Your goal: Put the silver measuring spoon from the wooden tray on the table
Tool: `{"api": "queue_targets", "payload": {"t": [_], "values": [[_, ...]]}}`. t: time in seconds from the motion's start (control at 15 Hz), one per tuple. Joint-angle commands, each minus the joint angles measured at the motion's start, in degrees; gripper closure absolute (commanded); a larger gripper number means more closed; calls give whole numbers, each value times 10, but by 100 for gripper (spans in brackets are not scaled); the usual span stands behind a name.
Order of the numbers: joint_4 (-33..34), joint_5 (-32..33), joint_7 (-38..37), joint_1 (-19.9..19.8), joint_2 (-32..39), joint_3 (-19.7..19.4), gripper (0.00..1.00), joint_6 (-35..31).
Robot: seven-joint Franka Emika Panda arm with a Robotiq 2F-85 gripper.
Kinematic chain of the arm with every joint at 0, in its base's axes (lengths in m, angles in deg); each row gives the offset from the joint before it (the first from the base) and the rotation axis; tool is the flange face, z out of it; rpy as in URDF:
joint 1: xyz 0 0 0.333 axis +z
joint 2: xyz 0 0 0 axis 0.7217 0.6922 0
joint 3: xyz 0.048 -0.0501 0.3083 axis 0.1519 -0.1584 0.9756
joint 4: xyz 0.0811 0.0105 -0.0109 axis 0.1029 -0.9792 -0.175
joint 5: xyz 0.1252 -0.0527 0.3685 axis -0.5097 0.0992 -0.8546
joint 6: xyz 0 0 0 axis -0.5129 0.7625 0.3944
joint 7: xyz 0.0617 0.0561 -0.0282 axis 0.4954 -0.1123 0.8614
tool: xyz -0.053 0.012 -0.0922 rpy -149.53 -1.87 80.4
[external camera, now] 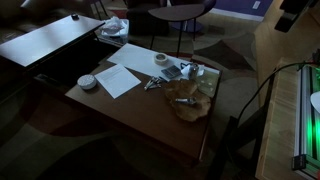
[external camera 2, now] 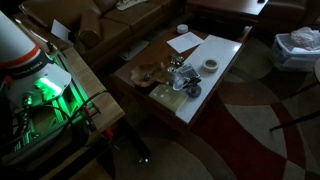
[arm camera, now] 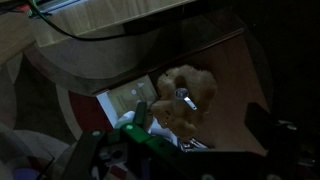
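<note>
fingers (arm camera: 85, 155) wide, empty | small shiny silver measuring spoon (external camera: 183, 101) on light-brown wooden tray (external camera: 197, 109) | risk: thin flat handle slips the pinch, tray drags

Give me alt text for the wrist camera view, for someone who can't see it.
Dim view down past the open gripper, its fingers spread at the bottom edge, onto a dark wooden table. A light wooden tray lies on it holding a small silver spoon, with white paper beside it.
</note>
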Motion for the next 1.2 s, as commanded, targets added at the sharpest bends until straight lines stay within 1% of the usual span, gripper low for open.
{"api": "queue_targets", "payload": {"t": [0.0,0.13,0.2,0.4,0.53,0.8,1.07,1.13], "values": [[1,10,-9,17,5,-16,0,1],[-1,9,-10,18,5,-17,0,-8],[-9,0,-9,20,6,-21,0,-40],[-18,-1,-6,16,33,-27,0,-107],[-27,0,5,14,65,-36,0,-150],[-43,21,-1,1,141,-46,0,-216],[-49,82,-31,-27,239,-52,0,-255],[-48,96,-38,-30,267,-59,0,-260]]}}
